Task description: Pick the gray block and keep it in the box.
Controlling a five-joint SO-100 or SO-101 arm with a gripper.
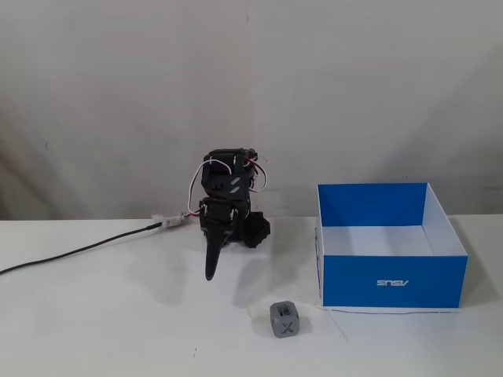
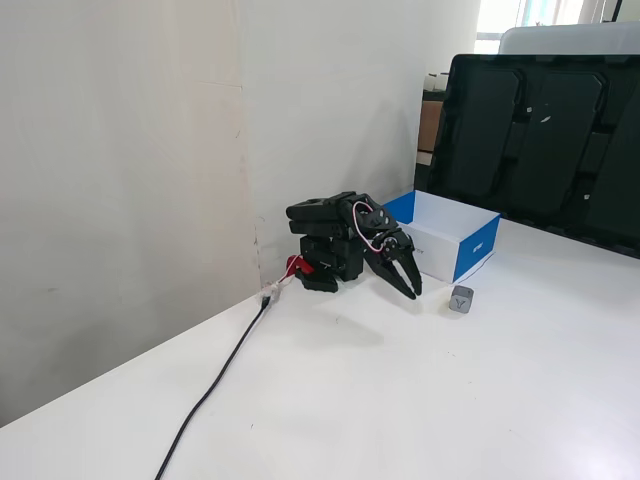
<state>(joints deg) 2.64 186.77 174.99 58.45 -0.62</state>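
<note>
White table (image 1: 94, 330), plain wall (image 1: 118, 94) behind.

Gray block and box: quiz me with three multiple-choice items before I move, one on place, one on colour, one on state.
1. Where is the block?
A. Inside the box
B. On the table, outside the box
C. In the gripper

2. What colour is the box outside?
A. Blue
B. Red
C. Gray

3. How is the gripper?
A. Shut on the block
B. Open, empty
C. Inside the box

Answers:
1 B, it sits on the table near the box's front corner in both fixed views.
2 A, blue walls, white inside.
3 B, its fingers stand apart with nothing between them.
</note>
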